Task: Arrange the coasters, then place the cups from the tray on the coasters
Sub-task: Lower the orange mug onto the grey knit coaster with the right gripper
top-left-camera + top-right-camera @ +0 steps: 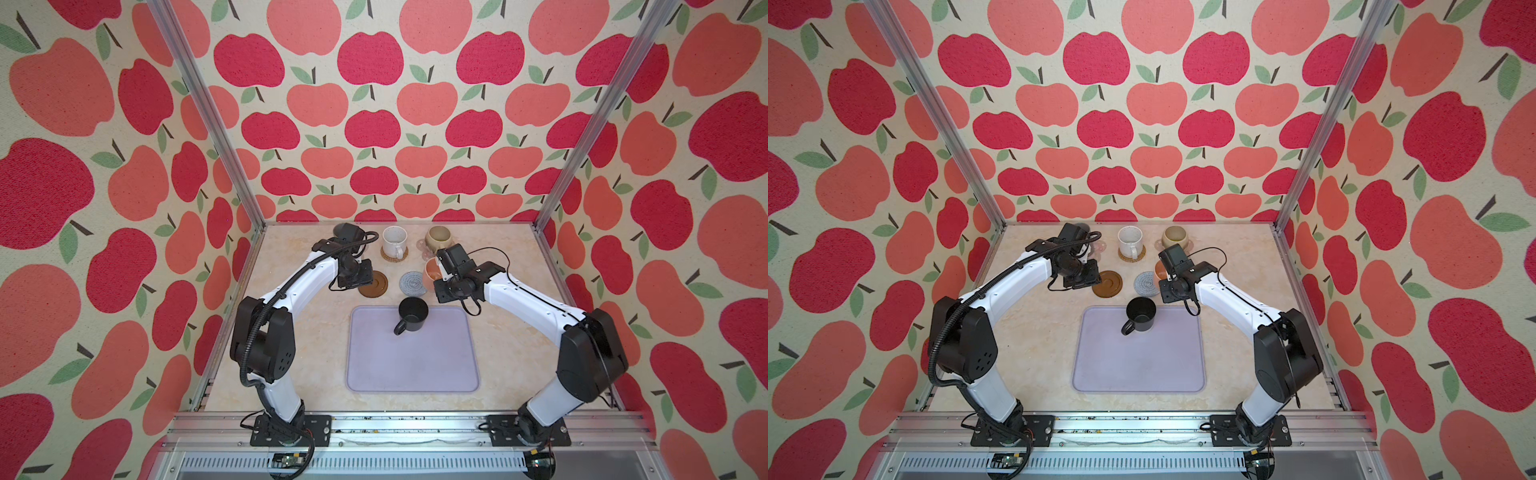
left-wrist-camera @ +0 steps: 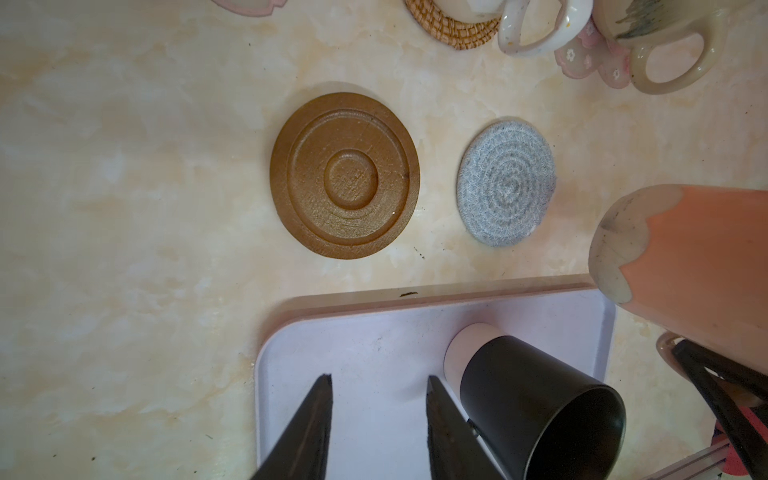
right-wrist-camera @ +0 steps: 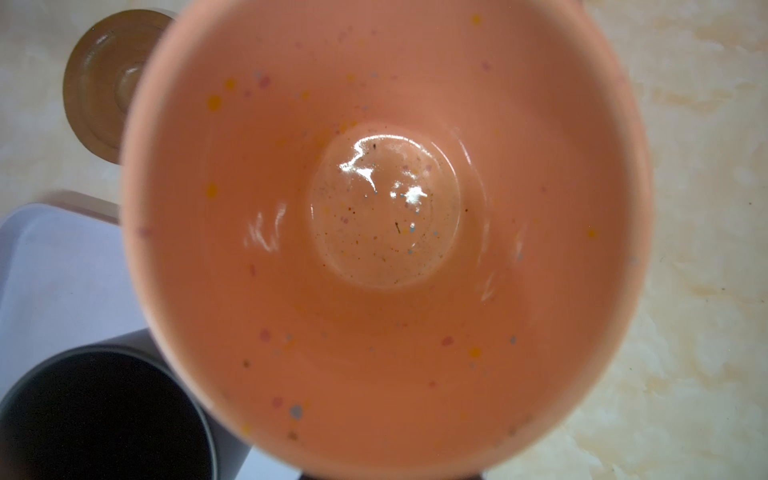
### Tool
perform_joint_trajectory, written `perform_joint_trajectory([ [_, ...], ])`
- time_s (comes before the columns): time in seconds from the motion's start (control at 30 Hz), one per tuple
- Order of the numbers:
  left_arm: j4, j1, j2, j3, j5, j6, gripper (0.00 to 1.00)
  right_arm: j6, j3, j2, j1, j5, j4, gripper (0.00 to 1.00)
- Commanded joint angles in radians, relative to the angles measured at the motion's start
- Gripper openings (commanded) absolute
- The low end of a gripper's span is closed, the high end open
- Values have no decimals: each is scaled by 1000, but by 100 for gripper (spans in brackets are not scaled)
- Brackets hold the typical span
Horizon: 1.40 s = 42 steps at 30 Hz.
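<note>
On the far edge of the lavender tray [image 1: 411, 361] stands the black mug [image 1: 412, 316], upright, handle turned toward the near left; nothing else sits on the tray. Beyond it, on the marbled table [image 1: 291, 332], lie the brown disc coaster [image 1: 377, 287] and, just to its right, the grey crocheted coaster [image 1: 412, 283], both bare. The right gripper [image 1: 439, 272] is clamped on the peach mug [image 1: 432, 270], which hangs mouth-up just right of the grey coaster. The right wrist view looks straight down into its speckled bowl, and whether its base is clear of the table is hard to tell from these angles. The left gripper [image 2: 379, 380] is empty, its two fingers [image 2: 307, 428] parted with only tray surface showing between them and the black mug close beside one. In both top views it sits over the left edge of the brown disc. Farther back, the white speckled mug [image 1: 394, 241] rests on the rattan coaster [image 1: 386, 257], and the beige-olive mug [image 1: 438, 237] sits on a pink flower coaster [image 2: 582, 62]. A second pink flower coaster [image 1: 1099, 247] peeks out behind the left arm, with what may be a grey mug [image 1: 341, 230] on it, mostly hidden.
</note>
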Motion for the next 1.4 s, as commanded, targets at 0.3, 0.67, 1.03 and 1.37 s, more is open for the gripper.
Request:
perform_joint_trajectory([
  [0.3,-16,31,29,14,-3,-12,40,-12,181,142,-6,-59,60,0],
  [0.67,14,64,9,-34,24,-10,40,-1,268,239,18,-39,42,0],
  [1.03,28,85,-10,-69,34,-4,40,7,314,288,37,-18,25,0],
  [1.37,31,88,-10,-74,47,-4,40,60,319,312,49,14,8,0],
])
